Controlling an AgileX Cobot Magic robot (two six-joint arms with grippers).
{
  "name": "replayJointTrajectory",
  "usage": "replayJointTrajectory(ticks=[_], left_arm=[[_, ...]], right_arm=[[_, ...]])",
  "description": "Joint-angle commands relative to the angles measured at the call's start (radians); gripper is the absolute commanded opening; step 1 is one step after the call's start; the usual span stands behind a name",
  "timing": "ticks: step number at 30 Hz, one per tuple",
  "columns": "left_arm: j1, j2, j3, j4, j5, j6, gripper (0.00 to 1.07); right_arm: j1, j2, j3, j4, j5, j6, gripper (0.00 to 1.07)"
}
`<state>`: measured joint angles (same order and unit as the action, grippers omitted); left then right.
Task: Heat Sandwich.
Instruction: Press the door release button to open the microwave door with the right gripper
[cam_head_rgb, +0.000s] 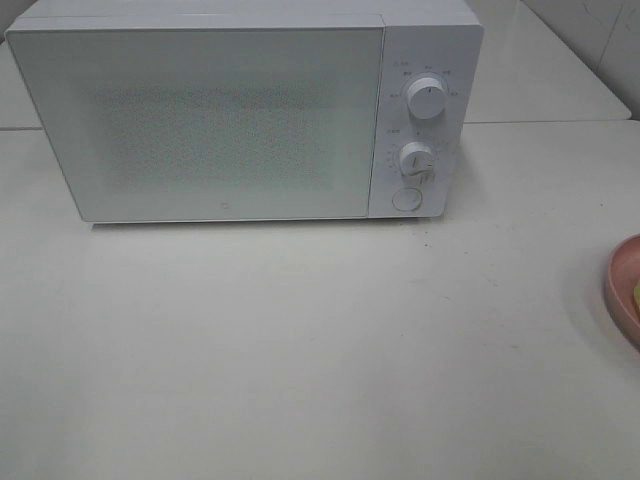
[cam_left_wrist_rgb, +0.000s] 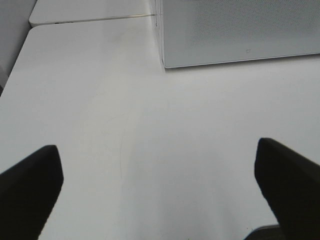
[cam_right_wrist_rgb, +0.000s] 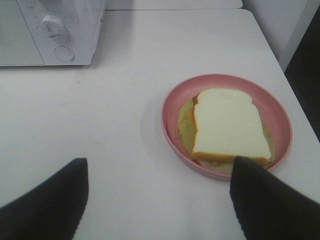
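left fingers (cam_left_wrist_rgb: 30, 192) and right fingers (cam_right_wrist_rgb: 47, 202) hang wide and empty, so squarely press the round button (cam_head_rgb: 406, 199) on the microwave (cam_head_rgb: 220, 120) before fetching the four o'clock sandwich (cam_right_wrist_rgb: 227, 125).

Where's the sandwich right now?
The sandwich lies on the pink plate, on the table right of the microwave; the high view catches just a sliver of the plate at its right edge.

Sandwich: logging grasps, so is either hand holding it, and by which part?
Nothing is held: left hand and right hand stand open; the sandwich lies on its plate.
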<state>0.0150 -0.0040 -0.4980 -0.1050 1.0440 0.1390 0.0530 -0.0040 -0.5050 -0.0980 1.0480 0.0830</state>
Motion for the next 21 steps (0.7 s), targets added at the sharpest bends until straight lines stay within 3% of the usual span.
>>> replayJointTrajectory(ticks=[1,21], left_arm=[[0.003,-0.026,0.001,-0.008,-0.013,-0.007,1.01],[0.003,-0.026,0.001,-0.008,-0.013,-0.007,1.01]], right_arm=[[-0.006,-0.026,0.0,0.003,-0.009,-0.005,0.75],[-0.006,-0.017,-0.025,0.003,-0.032,-0.005,0.75]])
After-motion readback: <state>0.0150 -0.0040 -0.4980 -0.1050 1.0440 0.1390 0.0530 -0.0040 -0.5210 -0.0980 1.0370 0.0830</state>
